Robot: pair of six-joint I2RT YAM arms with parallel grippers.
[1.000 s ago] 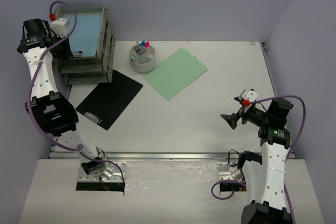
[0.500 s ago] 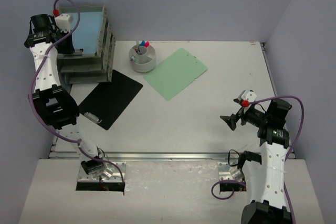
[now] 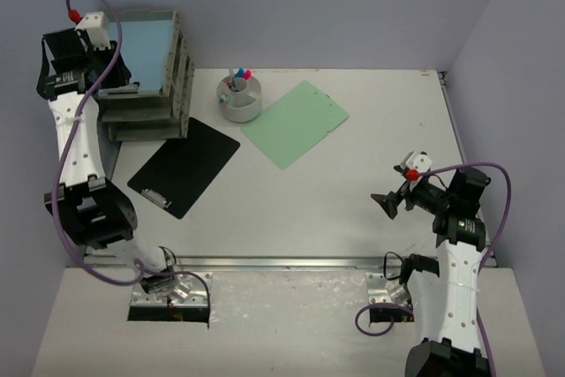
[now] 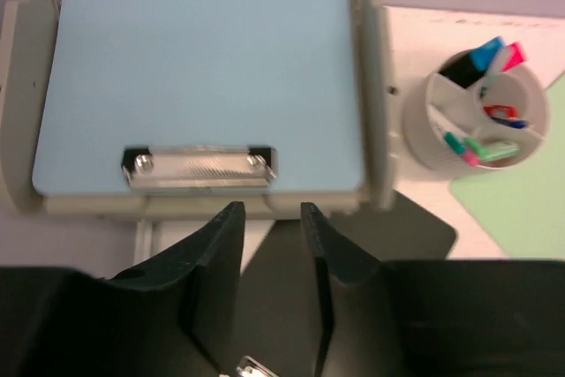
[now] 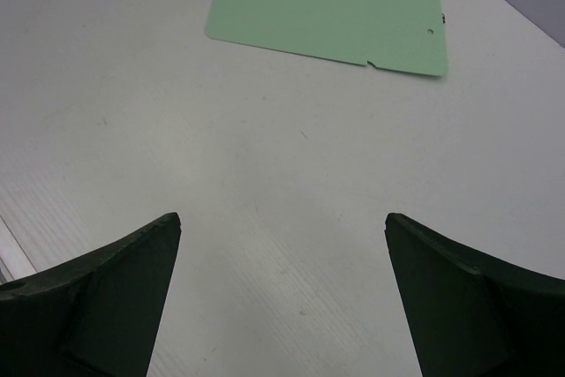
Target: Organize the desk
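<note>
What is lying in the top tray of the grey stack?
A light blue clipboard fills the top tray, its metal clip showing. Whatever the lower trays hold is covered.

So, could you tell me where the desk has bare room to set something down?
Free: the patch of desk between the black clipboard, green clipboard and right gripper, plus the far right corner. Crowded: far left, around the trays and pen cup.
</note>
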